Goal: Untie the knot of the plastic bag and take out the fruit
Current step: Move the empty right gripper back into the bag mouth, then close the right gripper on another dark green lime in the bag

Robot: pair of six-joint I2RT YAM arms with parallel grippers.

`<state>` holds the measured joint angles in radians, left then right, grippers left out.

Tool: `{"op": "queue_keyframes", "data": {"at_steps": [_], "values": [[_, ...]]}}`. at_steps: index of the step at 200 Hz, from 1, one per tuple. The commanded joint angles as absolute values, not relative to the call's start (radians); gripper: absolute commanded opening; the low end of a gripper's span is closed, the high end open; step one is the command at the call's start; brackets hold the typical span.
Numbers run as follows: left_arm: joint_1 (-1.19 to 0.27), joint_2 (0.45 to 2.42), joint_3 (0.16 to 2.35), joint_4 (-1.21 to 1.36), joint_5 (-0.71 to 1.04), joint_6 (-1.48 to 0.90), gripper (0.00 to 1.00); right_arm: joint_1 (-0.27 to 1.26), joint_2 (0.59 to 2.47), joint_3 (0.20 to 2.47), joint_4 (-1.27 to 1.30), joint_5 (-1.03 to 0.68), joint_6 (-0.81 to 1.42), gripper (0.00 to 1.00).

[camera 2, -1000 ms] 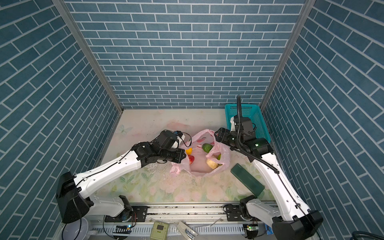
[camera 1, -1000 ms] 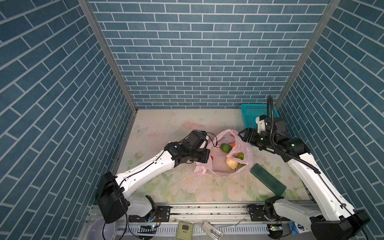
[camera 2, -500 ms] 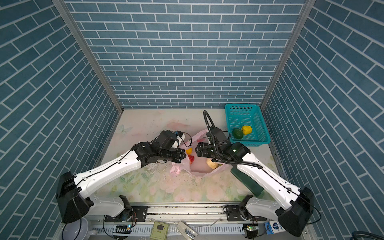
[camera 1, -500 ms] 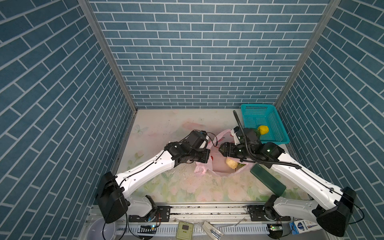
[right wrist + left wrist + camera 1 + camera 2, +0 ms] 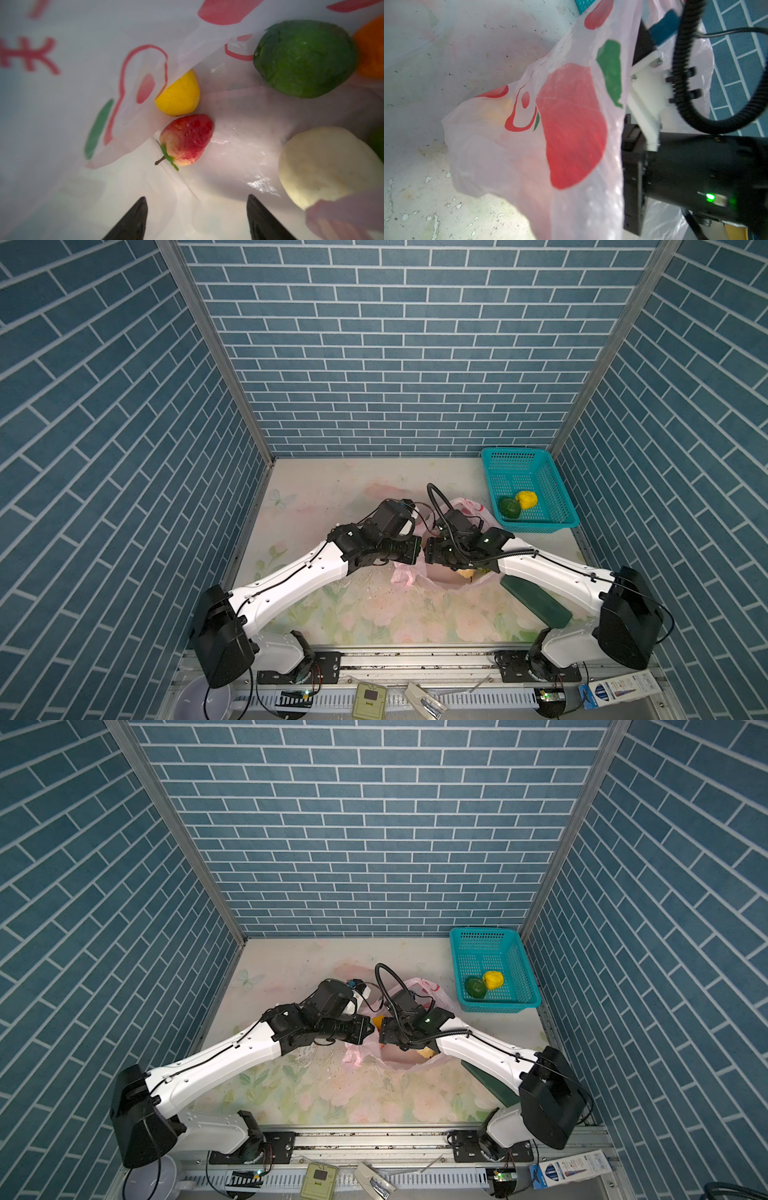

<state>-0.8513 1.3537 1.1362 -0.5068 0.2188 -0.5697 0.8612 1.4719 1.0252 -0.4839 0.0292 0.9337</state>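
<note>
The pink plastic bag (image 5: pixel 468 506) (image 5: pixel 434 995) lies open mid-table; its knot is out of view. My left gripper (image 5: pixel 415 551) is shut on the bag's rim, holding it up; in the left wrist view the apple-printed plastic (image 5: pixel 571 128) hides the jaws. My right gripper (image 5: pixel 196 199) is inside the bag's mouth, open and holding nothing. Beyond its fingertips (image 5: pixel 252 202) lies fruit: a red-yellow strawberry-like piece (image 5: pixel 187 139), a yellow one (image 5: pixel 180 97), a dark green one (image 5: pixel 303 58), an orange one (image 5: pixel 372 45) and a cream-white one (image 5: pixel 324 166).
A teal perforated basket (image 5: pixel 536 472) (image 5: pixel 505 946) stands at the back right with a dark green fruit (image 5: pixel 509 507) and a yellow fruit (image 5: pixel 526 499) in it. A dark green block (image 5: pixel 536 606) lies on the table under the right arm. Brick-patterned walls close three sides.
The right arm swung from over the basket down into the bag's mouth, uncovering the two fruit in the basket. The left arm kept its hold and did not move.
</note>
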Motion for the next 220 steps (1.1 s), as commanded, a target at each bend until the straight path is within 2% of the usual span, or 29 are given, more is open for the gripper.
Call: {"op": "queue_keyframes", "data": {"at_steps": [1,71,161,220], "values": [[-0.858,1.333,1.111,-0.494,0.23,-0.574,0.0,0.844,1.508,0.998,-0.446,0.139,1.013,0.75],[-0.907,1.321,1.059,-0.503,0.216,-0.568,0.0,0.714,1.486,0.95,-0.49,0.377,1.074,0.75],[-0.933,1.347,1.076,-0.491,0.204,-0.558,0.0,0.686,1.57,0.936,-0.214,0.298,1.1,0.8],[-0.932,1.362,1.094,-0.492,0.215,-0.55,0.0,0.677,1.686,1.007,-0.213,0.354,1.143,0.83]]}}
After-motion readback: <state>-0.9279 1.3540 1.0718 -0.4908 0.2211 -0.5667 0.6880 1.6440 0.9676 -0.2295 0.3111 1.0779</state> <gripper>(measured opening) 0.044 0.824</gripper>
